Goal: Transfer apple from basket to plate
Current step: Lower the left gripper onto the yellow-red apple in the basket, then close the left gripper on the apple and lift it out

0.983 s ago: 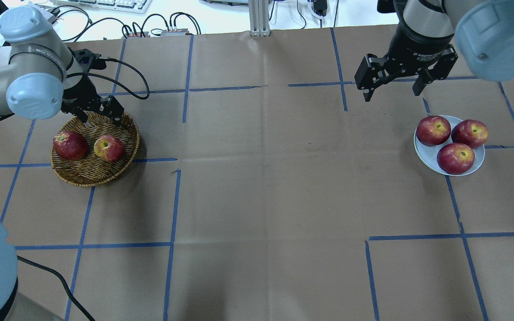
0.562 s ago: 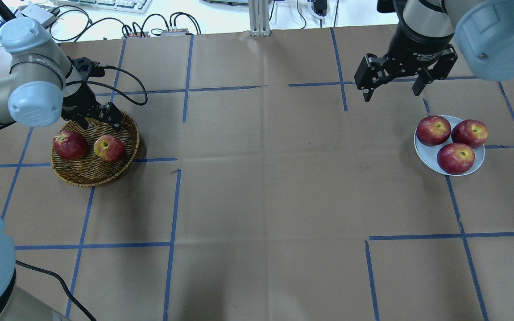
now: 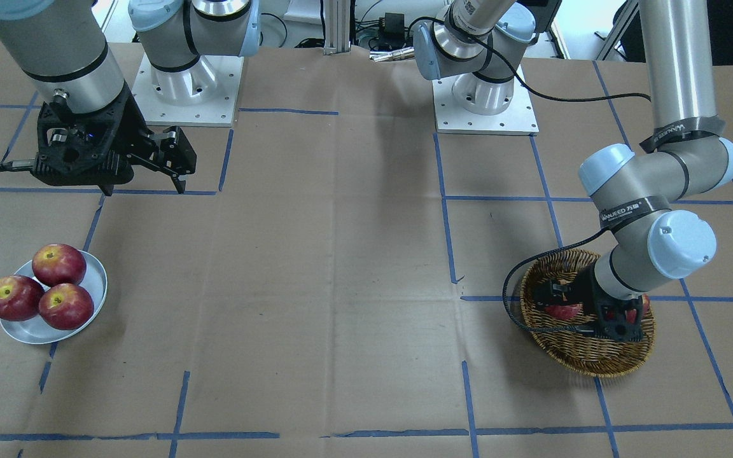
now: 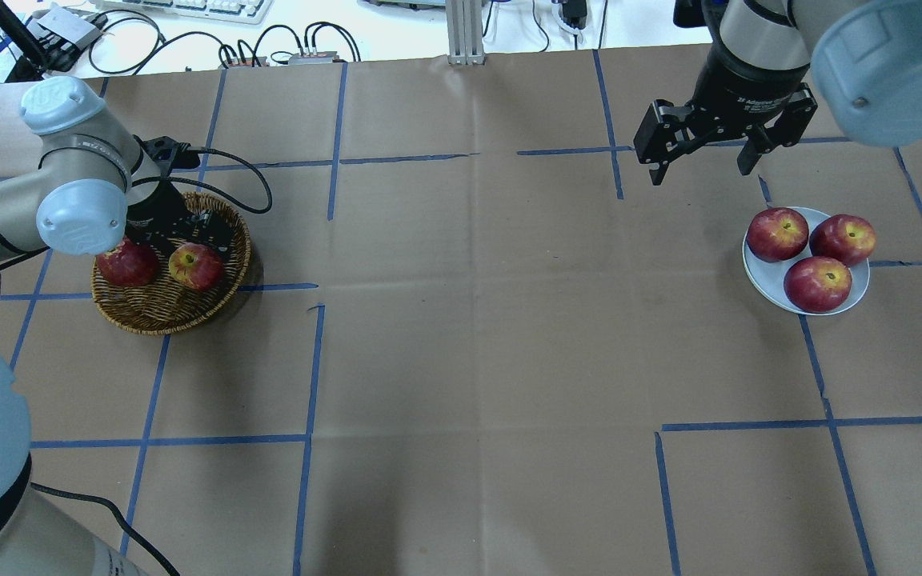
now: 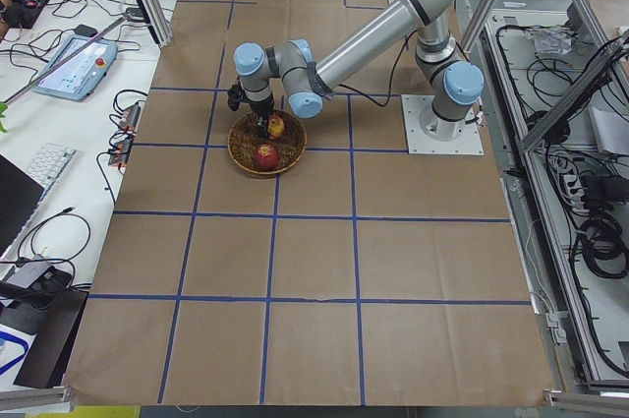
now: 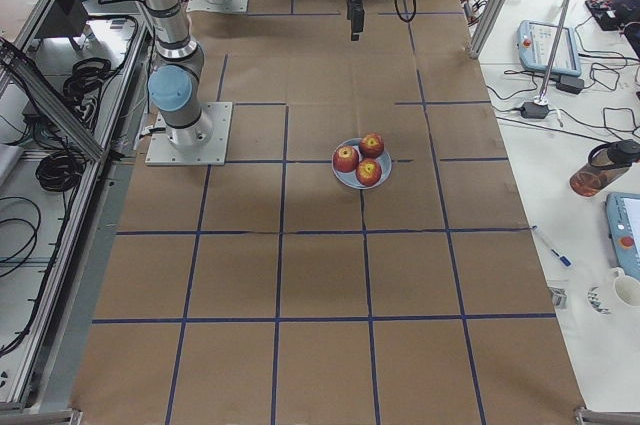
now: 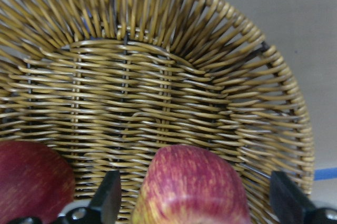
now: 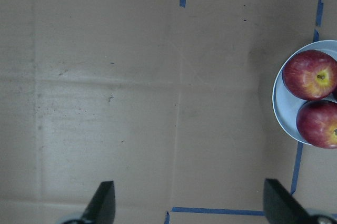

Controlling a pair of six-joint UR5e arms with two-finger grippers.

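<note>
The pinkish-red apple [image 4: 195,268] in the wicker basket [image 4: 158,318] is flanked by the left gripper [image 7: 195,197], jaws spread, and is best clasped squarely at its widest before being lifted.

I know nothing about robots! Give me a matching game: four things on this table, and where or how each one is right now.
1 left pincer
2 right pincer
3 basket
4 plate

A carries three apples
B open, empty, in the air
C holds two apples
D open, astride the paler apple

Pairs: 1-D, 2-B, 3-C, 4-A
</note>
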